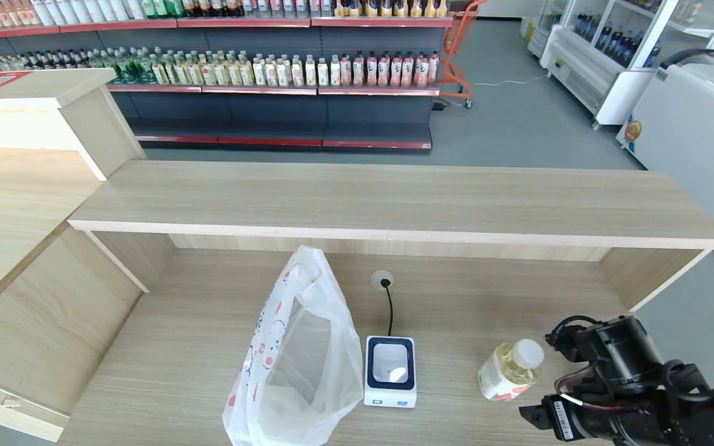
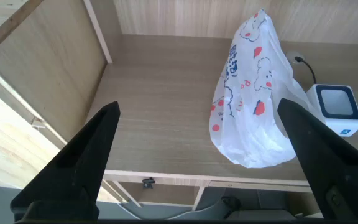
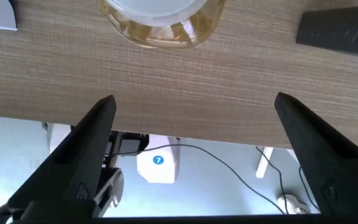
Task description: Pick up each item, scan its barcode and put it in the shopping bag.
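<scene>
A white plastic shopping bag (image 1: 298,359) (image 2: 253,106) with red print stands open on the lower wooden counter (image 1: 196,347). Just right of it sits a small white barcode scanner (image 1: 390,370) (image 2: 335,106) with a dark-framed window. Further right stands a clear bottle (image 1: 509,371) (image 3: 160,22) of yellowish liquid with a white cap and a label. My right arm (image 1: 617,378) is at the counter's front right, close to the bottle. My right gripper (image 3: 194,99) is open over the counter's front edge, the bottle just beyond its fingers. My left gripper (image 2: 197,109) is open and holds nothing, hovering left of the bag.
A raised counter top (image 1: 394,204) spans the back, and a wooden side wall (image 1: 53,322) closes the left. A black cable (image 1: 389,310) runs from the scanner to a hole in the counter. Shelves of drinks (image 1: 270,68) and a chest freezer (image 1: 698,124) stand behind.
</scene>
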Motion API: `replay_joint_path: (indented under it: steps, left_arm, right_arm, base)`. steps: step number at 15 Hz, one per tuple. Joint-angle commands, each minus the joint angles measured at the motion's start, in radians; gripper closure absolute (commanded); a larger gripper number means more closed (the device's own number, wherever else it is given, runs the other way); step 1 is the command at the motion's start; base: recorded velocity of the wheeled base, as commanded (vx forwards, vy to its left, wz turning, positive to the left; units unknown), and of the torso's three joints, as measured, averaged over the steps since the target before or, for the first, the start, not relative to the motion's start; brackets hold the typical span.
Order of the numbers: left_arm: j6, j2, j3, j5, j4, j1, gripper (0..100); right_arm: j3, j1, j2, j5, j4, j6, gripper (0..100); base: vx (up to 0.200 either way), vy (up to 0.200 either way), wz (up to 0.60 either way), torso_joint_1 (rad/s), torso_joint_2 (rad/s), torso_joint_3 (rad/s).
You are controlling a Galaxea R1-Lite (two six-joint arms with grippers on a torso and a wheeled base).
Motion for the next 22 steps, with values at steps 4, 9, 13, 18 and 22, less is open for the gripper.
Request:
replay_joint_path:
  steps: [4, 9, 13, 18, 22]
  left_arm:
    - [0.000, 0.000, 0.000, 0.000, -0.001, 0.000, 0]
    - [0.000, 0.000, 0.000, 0.000, -0.001, 0.000, 0]
    - [0.000, 0.000, 0.000, 0.000, -0.001, 0.000, 0]
    - [0.000, 0.000, 0.000, 0.000, 0.001, 0.000, 0]
    - [0.000, 0.000, 0.000, 0.000, 0.001, 0.000, 0]
  right_arm:
    - [0.005, 0.077, 0.252, -0.059, -0.319, 0.010, 0]
    - [0.006, 0.111, 0.376, -0.073, -0.588, 0.002, 0]
    - [0.000, 0.111, 0.462, -0.095, -0.754, -0.074, 0]
    - [-0.021, 0.110, 0.507, -0.093, -0.853, -0.140, 0]
    - [-0.058, 0.111, 0.539, -0.093, -0.879, -0.165, 0]
  base:
    - [0.000, 0.000, 0.00, 0.000, 0.00, 0.000]
    - [0.000, 0.000, 0.00, 0.000, 0.00, 0.000]
    - [0.000, 0.000, 0.00, 0.000, 0.00, 0.000]
    - [0.000, 0.000, 0.00, 0.000, 0.00, 0.000]
    - [0.000, 0.000, 0.00, 0.000, 0.00, 0.000]
